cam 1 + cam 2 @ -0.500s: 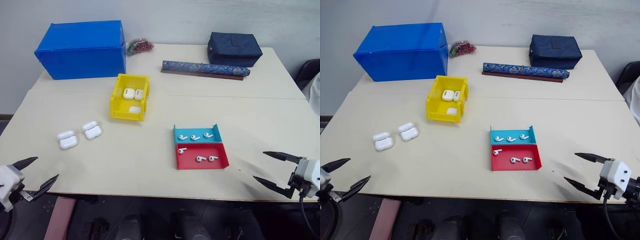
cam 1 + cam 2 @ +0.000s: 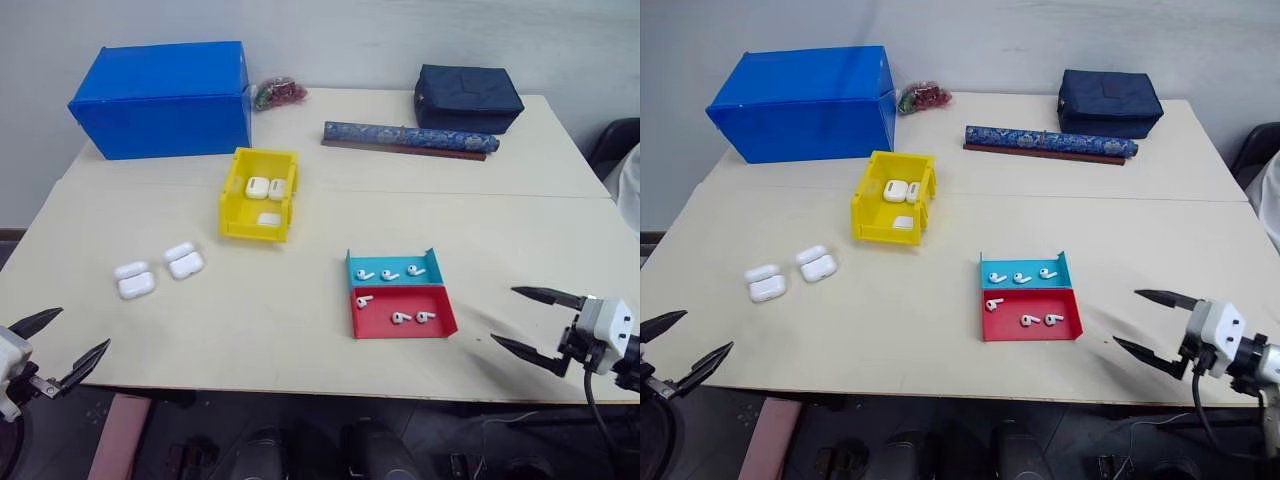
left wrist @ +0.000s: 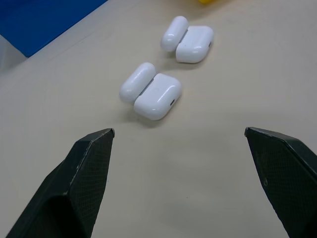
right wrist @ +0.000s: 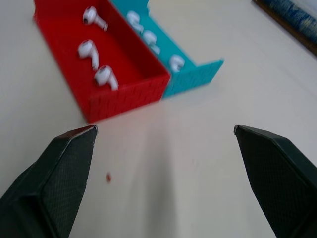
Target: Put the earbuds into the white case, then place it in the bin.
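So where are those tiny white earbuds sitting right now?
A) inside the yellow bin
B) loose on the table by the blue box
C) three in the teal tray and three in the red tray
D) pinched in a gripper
C: three earbuds lie in the teal tray and three more in the red tray beside it.

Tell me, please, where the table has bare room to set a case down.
Free: the middle between the open white cases and the red tray, and the right side below the patterned roll. Crowded: the far left, where the yellow bin sits by the blue box.
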You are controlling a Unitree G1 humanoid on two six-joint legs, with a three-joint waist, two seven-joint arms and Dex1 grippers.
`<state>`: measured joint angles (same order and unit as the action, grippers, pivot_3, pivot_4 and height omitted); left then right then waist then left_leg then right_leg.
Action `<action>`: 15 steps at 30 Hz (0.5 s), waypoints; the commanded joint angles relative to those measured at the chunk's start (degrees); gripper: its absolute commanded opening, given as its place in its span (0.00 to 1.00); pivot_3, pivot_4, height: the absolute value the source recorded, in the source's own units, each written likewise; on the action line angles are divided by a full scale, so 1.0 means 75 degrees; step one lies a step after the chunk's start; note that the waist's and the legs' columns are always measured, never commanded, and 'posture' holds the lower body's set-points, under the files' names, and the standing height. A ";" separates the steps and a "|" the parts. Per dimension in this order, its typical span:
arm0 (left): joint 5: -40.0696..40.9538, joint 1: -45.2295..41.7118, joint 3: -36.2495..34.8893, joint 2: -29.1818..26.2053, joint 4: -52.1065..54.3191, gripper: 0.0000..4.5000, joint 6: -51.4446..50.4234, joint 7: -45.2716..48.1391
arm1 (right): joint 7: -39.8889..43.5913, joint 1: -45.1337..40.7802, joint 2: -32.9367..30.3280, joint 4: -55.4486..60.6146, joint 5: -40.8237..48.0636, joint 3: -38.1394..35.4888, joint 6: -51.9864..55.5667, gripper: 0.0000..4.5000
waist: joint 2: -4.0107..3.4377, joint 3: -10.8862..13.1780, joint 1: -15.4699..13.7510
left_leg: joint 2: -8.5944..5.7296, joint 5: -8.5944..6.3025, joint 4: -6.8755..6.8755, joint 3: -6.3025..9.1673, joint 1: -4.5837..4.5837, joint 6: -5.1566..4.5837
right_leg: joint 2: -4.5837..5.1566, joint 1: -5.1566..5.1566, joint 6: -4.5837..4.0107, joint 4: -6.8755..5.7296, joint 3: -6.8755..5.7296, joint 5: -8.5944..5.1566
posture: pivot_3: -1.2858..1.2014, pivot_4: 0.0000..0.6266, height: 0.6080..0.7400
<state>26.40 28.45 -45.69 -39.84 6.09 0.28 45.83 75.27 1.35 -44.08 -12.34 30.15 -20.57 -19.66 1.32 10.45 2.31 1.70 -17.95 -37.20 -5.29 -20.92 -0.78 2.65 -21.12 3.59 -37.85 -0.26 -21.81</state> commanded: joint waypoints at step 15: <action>0.2426 0.0926 -0.2655 0.0615 0.1722 0.99 -0.6279 -0.3714 | 0.0975 -0.0617 0.1622 0.1157 0.1235 0.0168 -0.1196 1.00 | 0.0041 -0.0011 0.0015 | -0.0001 -0.0015 0.0007 0.0019 0.0085 0.0007 | 0.0005 0.0089 0.0003 0.0009 -0.0011 0.0000 | 0.52 0.24 1.00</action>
<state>41.06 34.82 -64.35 -33.81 11.21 -42.74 19.26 81.53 -3.17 -31.59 -4.73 37.81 -18.38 -27.64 1.62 10.37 2.42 1.70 -18.07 -37.15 -5.15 -20.28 -0.72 2.70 -20.45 3.60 -37.77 -0.35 -21.81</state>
